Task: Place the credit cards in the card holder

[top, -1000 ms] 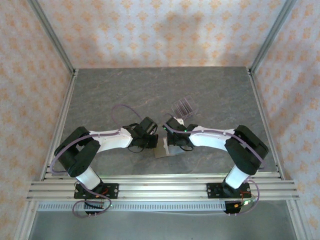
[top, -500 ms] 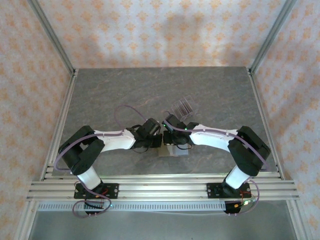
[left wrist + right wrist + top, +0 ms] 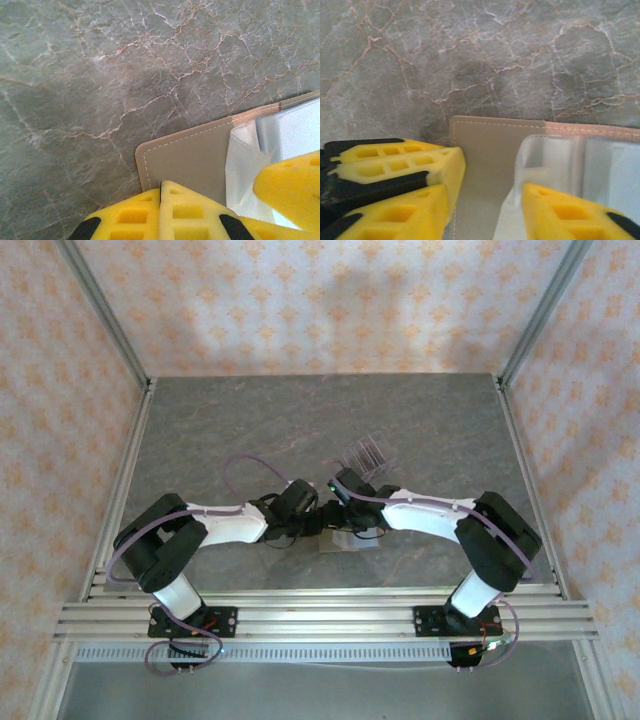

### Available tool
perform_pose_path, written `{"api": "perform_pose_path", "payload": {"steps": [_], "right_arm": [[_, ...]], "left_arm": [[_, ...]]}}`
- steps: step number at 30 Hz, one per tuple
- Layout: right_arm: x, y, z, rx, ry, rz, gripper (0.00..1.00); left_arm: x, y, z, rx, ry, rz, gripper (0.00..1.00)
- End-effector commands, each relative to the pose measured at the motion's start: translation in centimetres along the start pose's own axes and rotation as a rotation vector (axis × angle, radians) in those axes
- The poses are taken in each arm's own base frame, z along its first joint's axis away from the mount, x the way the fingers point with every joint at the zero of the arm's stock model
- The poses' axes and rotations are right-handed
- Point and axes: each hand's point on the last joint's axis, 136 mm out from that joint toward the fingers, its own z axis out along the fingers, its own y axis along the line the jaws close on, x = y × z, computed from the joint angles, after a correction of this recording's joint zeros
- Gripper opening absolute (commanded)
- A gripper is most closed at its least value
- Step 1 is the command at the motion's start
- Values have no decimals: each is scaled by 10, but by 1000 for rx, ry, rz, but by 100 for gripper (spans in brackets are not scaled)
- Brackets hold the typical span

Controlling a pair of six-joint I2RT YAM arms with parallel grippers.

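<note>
the card holder (image 3: pixel 345 542) lies open on the bench (image 3: pixel 300 420), toward 6 o'clock from its middle, with both arms meeting over it. the left gripper (image 3: pixel 160 212) has its fingers clenched together at the edge of the holder's brown flap; whether they pinch it i cannot tell. the right gripper (image 3: pixel 487 215) is released, fingers apart over the pale grey inside. a clear rack (image 3: pixel 366 453) stands at 1 o'clock of the holder.
</note>
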Motion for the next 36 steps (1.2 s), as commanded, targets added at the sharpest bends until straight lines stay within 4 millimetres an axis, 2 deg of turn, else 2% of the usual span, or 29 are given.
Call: {"api": "perform_pose_path", "payload": {"steps": [1,8,17,21,24,36], "right_arm": [[3,53,-10,-241,48,-37,53],[4,84,-15,-385,98,-17,56],[-14,116,-38,-560,72,21,61],[-27,118,-49,-574,25,32,64],[-36,109,-56,-484,-27,4,64],[-43,108,-79,-453,-77,-52,71]], "left_arm": [[39,45,5,-170,108,5,1],[36,47,0,-181,90,-9,2],[37,48,-2,-179,84,-6,3],[37,49,-2,-178,82,-9,3],[38,50,-1,-178,82,-12,2],[40,51,0,-177,86,-13,2]]}}
